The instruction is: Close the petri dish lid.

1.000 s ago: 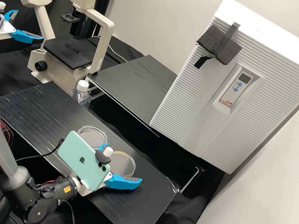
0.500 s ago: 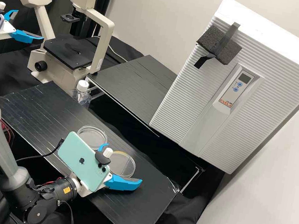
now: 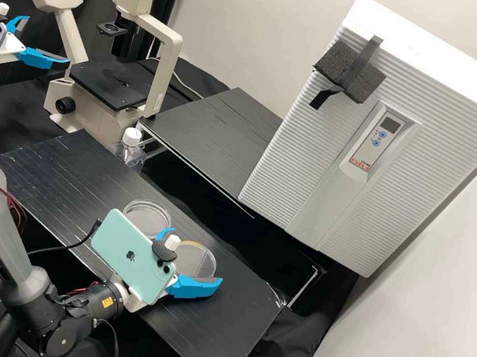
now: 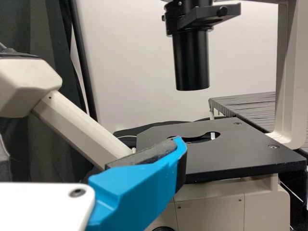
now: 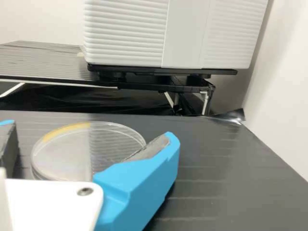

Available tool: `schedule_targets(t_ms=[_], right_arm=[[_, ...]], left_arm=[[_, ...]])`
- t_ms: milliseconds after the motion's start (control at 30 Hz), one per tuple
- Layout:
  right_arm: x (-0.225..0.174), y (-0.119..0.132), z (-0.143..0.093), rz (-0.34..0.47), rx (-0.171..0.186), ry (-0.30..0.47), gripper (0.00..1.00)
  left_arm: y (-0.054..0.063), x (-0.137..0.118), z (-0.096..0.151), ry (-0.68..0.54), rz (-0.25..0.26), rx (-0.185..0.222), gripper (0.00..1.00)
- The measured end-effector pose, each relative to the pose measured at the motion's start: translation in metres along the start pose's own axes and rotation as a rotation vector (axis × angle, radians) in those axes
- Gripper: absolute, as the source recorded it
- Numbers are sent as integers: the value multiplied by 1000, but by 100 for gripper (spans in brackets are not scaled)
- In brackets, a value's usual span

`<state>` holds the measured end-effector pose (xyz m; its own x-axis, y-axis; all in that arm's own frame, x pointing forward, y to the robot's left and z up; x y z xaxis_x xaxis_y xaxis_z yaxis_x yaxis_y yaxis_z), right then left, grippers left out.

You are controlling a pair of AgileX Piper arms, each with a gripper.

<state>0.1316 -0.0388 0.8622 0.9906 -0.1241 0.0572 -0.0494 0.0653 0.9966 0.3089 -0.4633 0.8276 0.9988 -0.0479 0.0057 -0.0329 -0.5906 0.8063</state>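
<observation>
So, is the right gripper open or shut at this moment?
Open. In the right wrist view, the fingers of the right gripper stand well apart, with a round clear dish visible between them.

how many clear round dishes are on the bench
2: one dish nearer the microscope, the other dish by the right arm's tool. Stacked pieces may be hidden.

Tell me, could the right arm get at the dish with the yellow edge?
Probably yes: its jaws stand open, with the dish just ahead of them, and I see nothing blocking the way.
</observation>
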Motion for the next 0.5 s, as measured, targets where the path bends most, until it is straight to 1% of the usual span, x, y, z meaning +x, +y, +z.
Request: schedule_targets(t_ms=[67,200,500], right_arm=[[0,0,0,-2,1,6,0],[2,-2,0,-10,17,12,0],[4,-3,-2,-13,25,23,0]], left_arm=[[0,0,0,0,0,0,100],[0,0,0,0,0,0,100],[0,0,0,0,0,0,100]])
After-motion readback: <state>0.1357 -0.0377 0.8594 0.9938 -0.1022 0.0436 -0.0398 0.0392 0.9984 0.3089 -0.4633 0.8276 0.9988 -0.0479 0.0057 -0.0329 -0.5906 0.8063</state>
